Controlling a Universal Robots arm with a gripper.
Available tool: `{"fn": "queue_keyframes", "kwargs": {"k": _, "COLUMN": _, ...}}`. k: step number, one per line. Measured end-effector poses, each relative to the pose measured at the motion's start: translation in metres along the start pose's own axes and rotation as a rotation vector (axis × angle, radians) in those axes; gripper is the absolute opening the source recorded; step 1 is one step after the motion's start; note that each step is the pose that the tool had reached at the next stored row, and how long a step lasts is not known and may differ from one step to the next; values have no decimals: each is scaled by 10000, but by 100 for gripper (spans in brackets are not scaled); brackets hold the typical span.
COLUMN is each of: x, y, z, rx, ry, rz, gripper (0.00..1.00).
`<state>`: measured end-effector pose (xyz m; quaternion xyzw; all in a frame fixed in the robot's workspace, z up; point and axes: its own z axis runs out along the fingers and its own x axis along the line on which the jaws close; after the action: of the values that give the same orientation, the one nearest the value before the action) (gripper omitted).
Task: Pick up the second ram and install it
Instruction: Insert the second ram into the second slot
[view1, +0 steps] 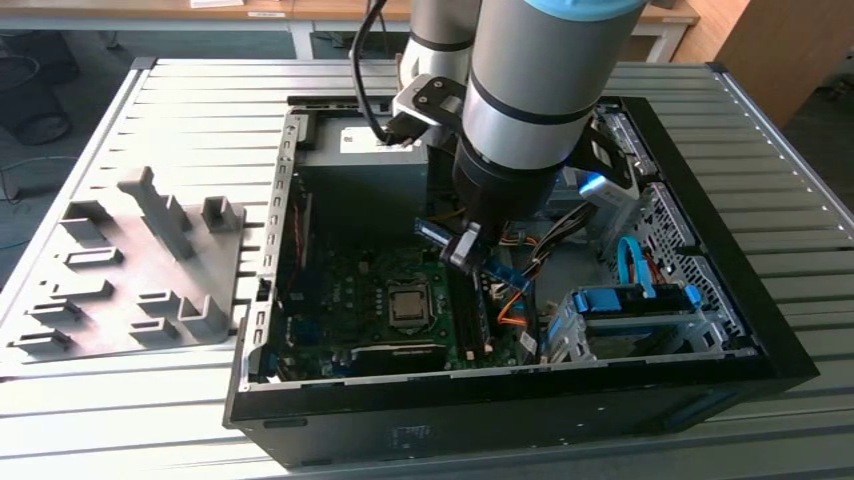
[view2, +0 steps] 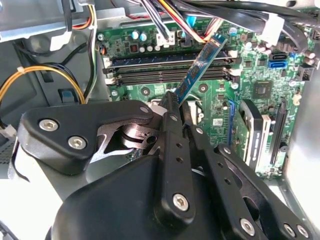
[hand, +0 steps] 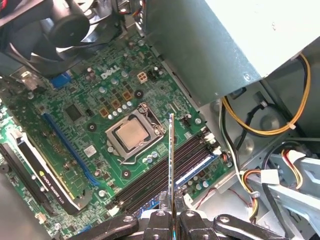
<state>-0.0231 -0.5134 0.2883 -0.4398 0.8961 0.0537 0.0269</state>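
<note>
While my claw (hand: 171, 220) is clamped on the second ram (hand: 171, 160), I see in the first wrist view the stick poised edge-on over the motherboard (hand: 95, 130), near its memory slots (hand: 155, 177).

Second ram (hand: 171, 150) shows edge-on in the first wrist view, so I cannot read its faces or chips. Its held end is buried where the gripper (hand: 171, 201) clamps it, and the gripper body is cut off at the frame edge.

In the second wrist view the gripper (view2: 177, 102) housing covers much of the motherboard (view2: 250, 90).

In the exterior view the arm (view1: 534, 110) blocks part of the power supply (view1: 354, 170). There the ram is too small for me to judge against the memory slots (view1: 465, 305).
</note>
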Motion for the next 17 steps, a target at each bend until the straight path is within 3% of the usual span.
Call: {"fn": "queue_keyframes", "kwargs": {"k": 17, "x": 0, "y": 0, "z": 3, "rx": 91, "ry": -69, "rz": 950, "gripper": 14}}
